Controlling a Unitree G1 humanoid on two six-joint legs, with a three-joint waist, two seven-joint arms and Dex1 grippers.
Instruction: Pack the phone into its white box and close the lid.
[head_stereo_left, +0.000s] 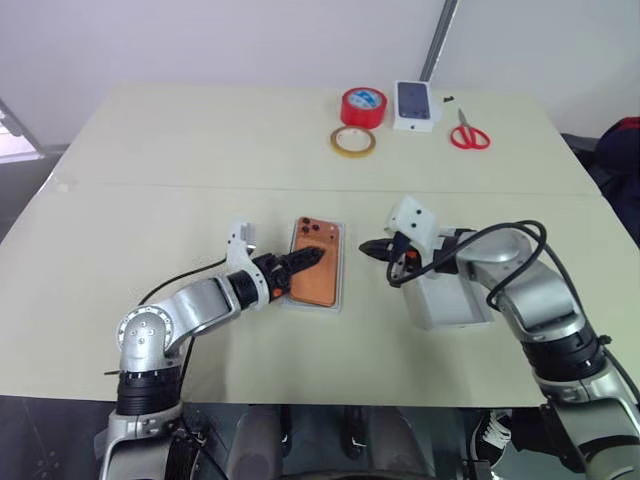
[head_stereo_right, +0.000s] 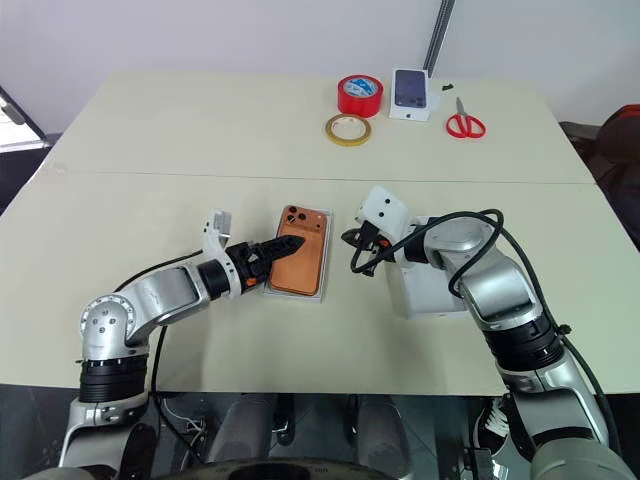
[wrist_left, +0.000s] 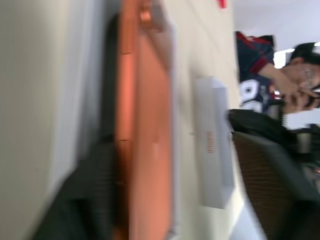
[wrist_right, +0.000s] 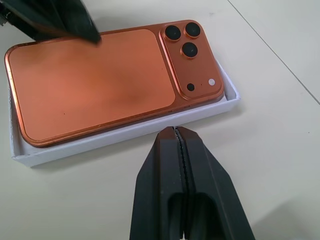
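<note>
The phone (wrist_right: 95, 80), smooth orange metal with rounded corners, lies camera-side up in the shallow white box (wrist_right: 125, 131) mid-counter (head_stereo_left: 150, 150), its near edge inside the box rim. The left gripper (head_stereo_left: 308, 259) reaches over the phone's left edge; its jaws are spread. The right gripper (wrist_right: 176, 137), at three o'clock, hovers just off the box wall, jaws pressed together, empty. The lid (head_stereo_left: 452, 305) rests at four o'clock, half hidden behind the right arm. Bare counter opens toward six o'clock.
</note>
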